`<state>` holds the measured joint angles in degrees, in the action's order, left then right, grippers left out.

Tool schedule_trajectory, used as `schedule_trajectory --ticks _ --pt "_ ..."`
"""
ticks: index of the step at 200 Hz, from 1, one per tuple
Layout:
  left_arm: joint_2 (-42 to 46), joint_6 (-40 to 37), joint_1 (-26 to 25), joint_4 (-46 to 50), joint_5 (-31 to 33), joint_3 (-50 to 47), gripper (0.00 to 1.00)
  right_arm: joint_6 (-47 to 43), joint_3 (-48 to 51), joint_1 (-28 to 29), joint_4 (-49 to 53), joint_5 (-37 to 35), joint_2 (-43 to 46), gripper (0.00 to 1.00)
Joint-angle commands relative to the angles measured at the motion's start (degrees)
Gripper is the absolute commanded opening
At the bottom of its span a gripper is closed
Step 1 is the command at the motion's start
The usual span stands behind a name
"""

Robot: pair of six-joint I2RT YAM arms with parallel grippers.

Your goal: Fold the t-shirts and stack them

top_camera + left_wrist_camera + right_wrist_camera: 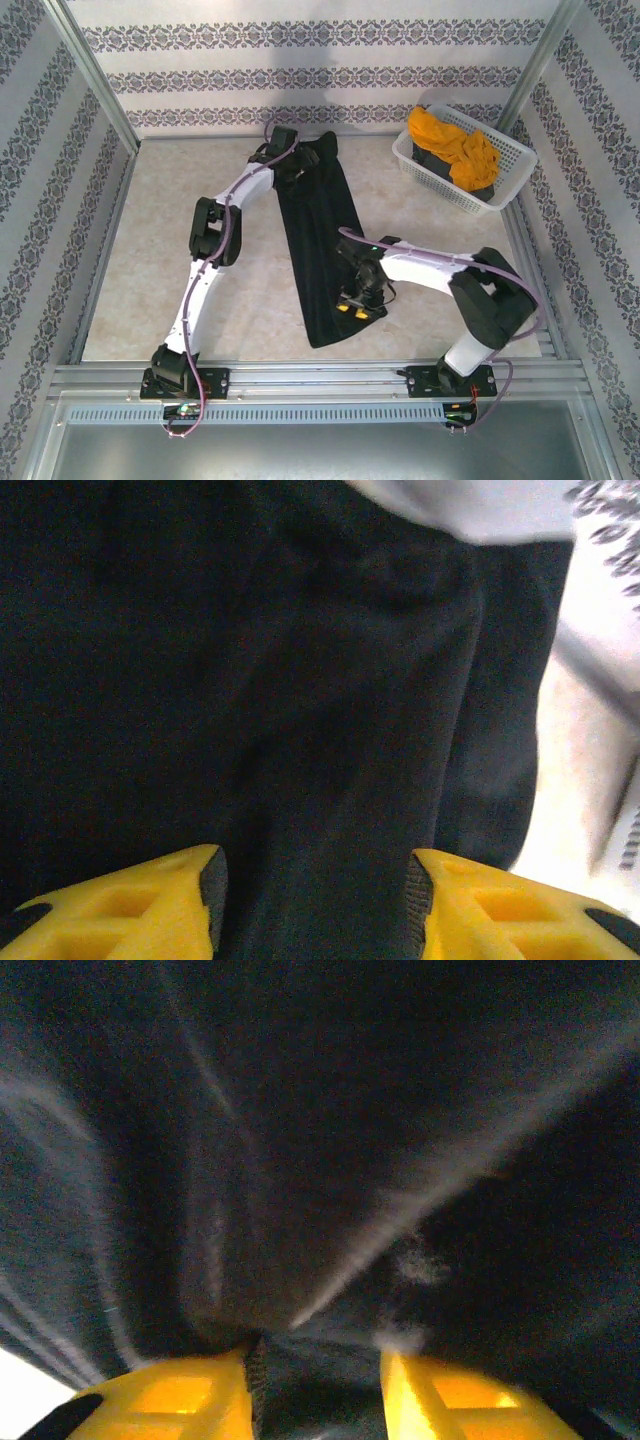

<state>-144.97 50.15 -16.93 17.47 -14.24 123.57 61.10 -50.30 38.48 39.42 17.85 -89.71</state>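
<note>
Possibly the large black soft-fabric t-shirt (316, 250) snags on withdrawal: a pucker sits between the right gripper's (320, 1375) part-spread jaws, and I cannot tell whether they pinch it. The left gripper (315, 890) stands spread above it. The shirt lies mid-table, a long, narrow, creased strip.

I'm finding open beige tabletop (130, 260) left of the long black fabric t-shirt (315, 230); a white plastic lattice basket (440, 182) is blocking the far-right corner.

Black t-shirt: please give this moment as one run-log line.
black t-shirt: long narrow strip | left gripper: open over far end | right gripper: cloth between jaws, grip unclear | basket: orange-yellow t-shirt inside
</note>
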Motion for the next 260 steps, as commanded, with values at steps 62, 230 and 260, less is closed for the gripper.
schedule_trajectory --ticks 62,230,260 --pt "41.9 5.0 -0.9 -7.8 -5.5 -55.5 0.51 -20.6 10.1 -18.1 11.1 -4.0 17.7 0.43" --pt "62.6 11.1 -26.0 4.8 -19.3 -85.4 0.49 -13.6 15.0 -6.5 -2.0 4.2 10.9 0.00" --pt "65.2 14.0 -26.3 6.2 -17.9 -89.3 0.52 -5.7 12.8 -1.4 -7.7 9.3 9.4 0.00"
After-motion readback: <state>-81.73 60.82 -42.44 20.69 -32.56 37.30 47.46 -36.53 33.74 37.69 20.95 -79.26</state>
